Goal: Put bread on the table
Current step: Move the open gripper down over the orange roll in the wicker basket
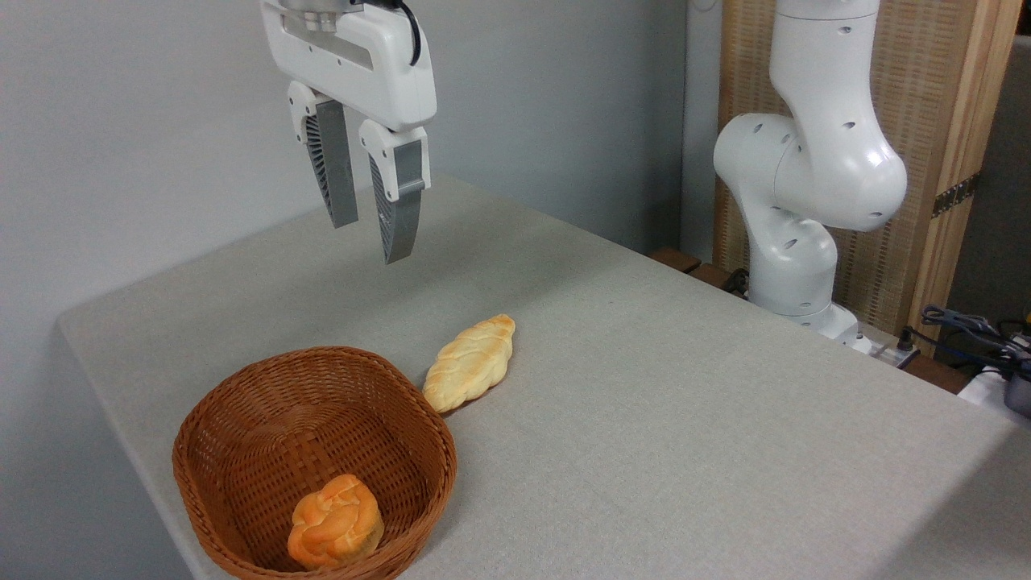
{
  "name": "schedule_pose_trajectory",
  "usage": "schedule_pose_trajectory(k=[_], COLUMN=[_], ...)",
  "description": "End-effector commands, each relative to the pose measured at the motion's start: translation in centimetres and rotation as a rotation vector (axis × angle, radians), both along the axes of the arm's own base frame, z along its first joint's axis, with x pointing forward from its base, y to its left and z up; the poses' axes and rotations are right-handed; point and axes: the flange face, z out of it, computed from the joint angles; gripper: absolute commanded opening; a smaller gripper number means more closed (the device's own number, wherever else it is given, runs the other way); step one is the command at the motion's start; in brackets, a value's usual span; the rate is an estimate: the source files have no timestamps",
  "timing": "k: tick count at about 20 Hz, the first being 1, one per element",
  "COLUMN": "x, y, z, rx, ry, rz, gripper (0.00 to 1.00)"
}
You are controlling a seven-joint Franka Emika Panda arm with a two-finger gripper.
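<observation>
The bun (336, 522) lies in the basket (242, 419), not yet on the table (685, 403). The gripper (370, 238) hangs high above, fully open and empty. All remains.

Claw (372, 238): its top and the wrist above run off the upper edge.
Arm (805, 161): cut off at the top; its base sits behind the counter's far edge.
Counter (685, 387): near and right edges leave the picture.
Basket (306, 451): lowest rim is cropped.
Bread (335, 522): underside hidden inside the basket.
Cables (975, 330): small tangle, cropped at right, unclear.
</observation>
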Motion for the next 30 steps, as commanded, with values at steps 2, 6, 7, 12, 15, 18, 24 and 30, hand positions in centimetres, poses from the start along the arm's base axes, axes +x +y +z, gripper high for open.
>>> schedule_pose_trajectory(k=[2, 6, 7, 12, 15, 18, 24, 30], x=[-0.4, -0.3, -0.4, 0.4, 1.2, 2.3, 3.5, 4.8], y=[0.5, 0.8, 0.7, 0.8, 1.6, 1.6, 1.9, 4.0], z=[0.4, 0.4, 0.4, -1.0, -1.5, -3.3, -9.4, -12.7], rx=[0.006, 0.006, 0.004, 0.002, -0.008, -0.027, -0.075, -0.077], ry=[0.013, 0.013, 0.013, -0.015, -0.067, -0.135, -0.239, -0.291], rz=[0.011, 0.015, 0.014, 0.026, 0.051, 0.111, 0.309, 0.359], gripper=[1.0, 1.0, 1.0, 1.0, 1.0, 1.0, 1.0, 1.0])
